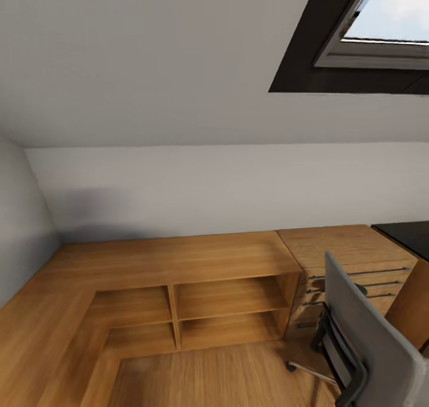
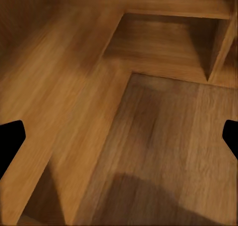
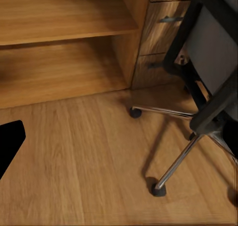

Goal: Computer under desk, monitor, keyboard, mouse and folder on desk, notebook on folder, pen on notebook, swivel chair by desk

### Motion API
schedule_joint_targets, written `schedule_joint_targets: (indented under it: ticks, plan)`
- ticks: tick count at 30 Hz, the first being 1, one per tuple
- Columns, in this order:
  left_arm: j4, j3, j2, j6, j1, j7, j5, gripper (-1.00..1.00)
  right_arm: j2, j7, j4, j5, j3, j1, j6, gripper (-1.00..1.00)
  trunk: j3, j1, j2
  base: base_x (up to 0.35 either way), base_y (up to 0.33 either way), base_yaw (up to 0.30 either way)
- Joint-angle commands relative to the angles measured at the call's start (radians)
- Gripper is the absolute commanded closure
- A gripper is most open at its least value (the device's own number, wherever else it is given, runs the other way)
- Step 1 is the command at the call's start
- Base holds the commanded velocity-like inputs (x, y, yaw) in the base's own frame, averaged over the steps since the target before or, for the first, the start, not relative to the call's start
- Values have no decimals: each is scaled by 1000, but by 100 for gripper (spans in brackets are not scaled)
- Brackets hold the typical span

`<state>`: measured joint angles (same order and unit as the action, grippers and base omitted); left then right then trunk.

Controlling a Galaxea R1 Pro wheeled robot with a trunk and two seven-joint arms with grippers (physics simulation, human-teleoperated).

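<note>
A low L-shaped shelving unit [image 1: 179, 264] of light wood runs along the white wall [image 1: 226, 186] and turns forward along the left side, with four open, bare compartments [image 1: 229, 297] facing the room. Just beside its right end stands a wooden drawer cabinet [image 1: 351, 258] with slim metal handles [image 1: 381, 273]. The floor [image 1: 208, 377] is wooden planking in a similar tone. Above, a skylight [image 1: 387, 19] with a dark surround is set in the sloping ceiling [image 1: 149, 55], showing bright sky.

Grippers over the floor

Left gripper [image 2: 119, 137] fingertips spread wide above the floor [image 2: 163, 151]; both right fingertips show, spread wide.
</note>
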<state>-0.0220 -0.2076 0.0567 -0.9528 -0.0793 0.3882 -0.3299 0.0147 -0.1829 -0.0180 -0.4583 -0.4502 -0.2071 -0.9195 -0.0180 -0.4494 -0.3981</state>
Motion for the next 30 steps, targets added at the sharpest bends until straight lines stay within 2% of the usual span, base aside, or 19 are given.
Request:
schedule_joint_targets:
  ticks: [1,10,19,30]
  plan:
    - [0,-9,0,-2,0,5,-6,-100,1,-5,-2,-3,-8,-1,-2,-100,-2,-1,-2,0,10,-299]
    - [0,-9,0,-2,0,5,-6,-100,1,-6,-2,-3,-8,-1,-2,-100,-2,-1,-2,0,11,-299]
    - [0,-10,0,-2,0,6,-6,-100,1,-6,-2,-3,-8,-1,-2,-100,-2,-1,-2,0,194,-299]
    - [0,-10,0,-3,0,6,-6,-100,1,-4,-2,-3,-8,-1,-2,-100,-2,-1,-2,0,40,-299]
